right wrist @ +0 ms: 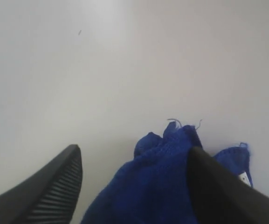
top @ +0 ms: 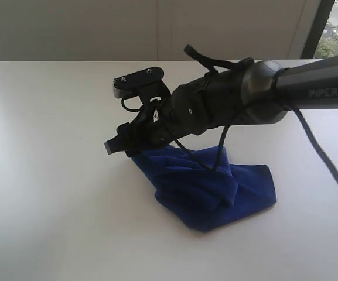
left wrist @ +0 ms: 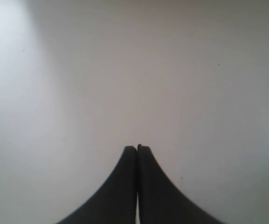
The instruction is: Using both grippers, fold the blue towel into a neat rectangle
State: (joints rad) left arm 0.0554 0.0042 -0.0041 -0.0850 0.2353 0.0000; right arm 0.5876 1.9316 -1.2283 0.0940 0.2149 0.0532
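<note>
Blue towel (top: 215,184) bunched in lump, middle of bench (top: 51,175). Right pincer (right wrist: 134,150) wide open, towel corner poking up between its fingers, not pinched yet. Rest of towel trails back under right arm. Left pincer (left wrist: 137,148) shut, empty, sees only bench. Right arm nearer.

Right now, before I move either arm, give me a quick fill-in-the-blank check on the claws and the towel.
1. The left claw is ____, with only the white table in its view.
2. The right claw is ____, with the blue towel between its fingers.
3. The towel's white label shows in the ____ wrist view.
Missing words: shut; open; right.
</note>
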